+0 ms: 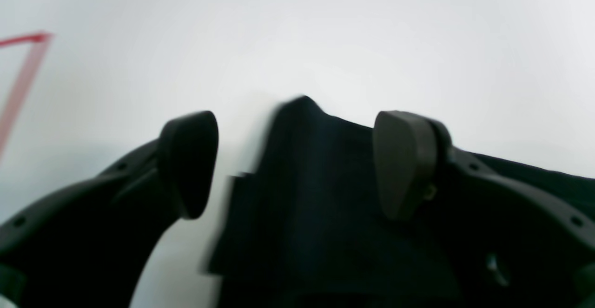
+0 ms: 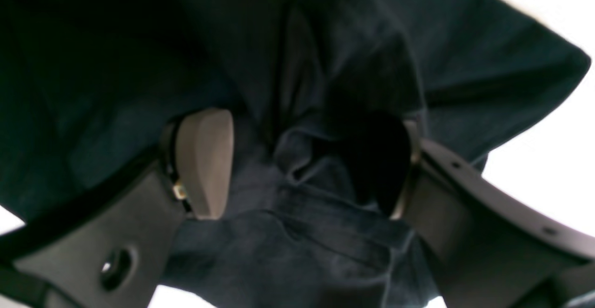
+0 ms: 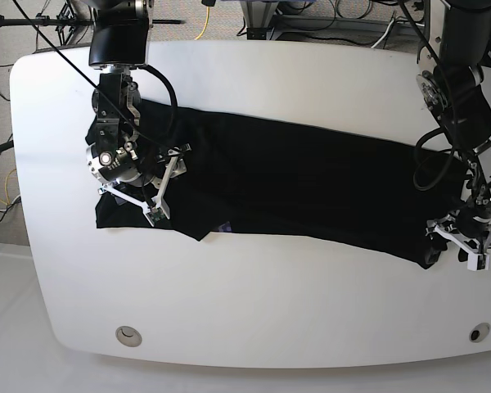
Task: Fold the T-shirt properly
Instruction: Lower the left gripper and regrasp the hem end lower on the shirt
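The T-shirt (image 3: 295,184) is laid as a long band across the table (image 3: 254,319), both the left gripper (image 1: 296,164) and right gripper (image 2: 309,164) are held wide open over its ends, nothing gripped, so fresh grasps are probably required.

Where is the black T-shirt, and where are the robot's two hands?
T-shirt (image 3: 311,180): base view, middle of the spread cloth.
Left hand (image 1: 297,164): left wrist view, gap between its open fingertips.
Right hand (image 2: 307,164): right wrist view, between its fingertips, over bunched cloth.
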Action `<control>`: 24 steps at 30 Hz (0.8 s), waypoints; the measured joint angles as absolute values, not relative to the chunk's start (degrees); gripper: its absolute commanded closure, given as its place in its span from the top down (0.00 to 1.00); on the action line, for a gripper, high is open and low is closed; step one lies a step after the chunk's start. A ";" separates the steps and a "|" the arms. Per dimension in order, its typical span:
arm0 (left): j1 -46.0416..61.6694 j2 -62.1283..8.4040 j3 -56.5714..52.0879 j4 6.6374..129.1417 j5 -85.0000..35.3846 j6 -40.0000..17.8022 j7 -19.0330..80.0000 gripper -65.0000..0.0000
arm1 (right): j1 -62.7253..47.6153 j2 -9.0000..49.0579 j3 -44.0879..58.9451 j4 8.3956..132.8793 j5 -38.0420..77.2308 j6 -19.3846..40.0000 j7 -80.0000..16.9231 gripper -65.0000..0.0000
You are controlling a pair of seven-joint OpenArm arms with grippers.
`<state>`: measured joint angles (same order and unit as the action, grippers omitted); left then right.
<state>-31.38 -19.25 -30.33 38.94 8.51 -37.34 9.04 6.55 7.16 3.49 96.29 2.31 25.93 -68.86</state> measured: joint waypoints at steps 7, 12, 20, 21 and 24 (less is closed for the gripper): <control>-34.15 -20.93 -30.37 30.17 8.60 -37.12 5.08 0.75 | 6.61 7.14 3.49 96.29 2.33 25.93 -68.84 0.67; -34.76 -21.45 -30.35 26.83 8.58 -32.67 1.58 0.75 | 6.66 7.18 3.49 96.29 2.31 25.93 -68.84 0.67; -34.44 -21.37 -26.17 25.85 10.33 -29.23 -0.32 0.75 | 6.66 7.16 3.49 96.29 2.33 25.93 -68.82 0.67; -34.44 -21.34 -25.61 25.85 10.33 -28.84 -0.73 0.75 | 6.66 7.16 3.49 96.29 2.31 25.93 -68.82 0.67; -34.61 -21.30 -24.64 25.85 10.31 -27.62 -1.17 0.75 | 6.61 7.16 3.53 96.29 2.31 25.93 -68.84 0.67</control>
<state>-34.61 -21.30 -24.64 25.85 10.31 -27.62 -1.17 6.61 7.16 3.53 96.29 2.31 25.93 -68.84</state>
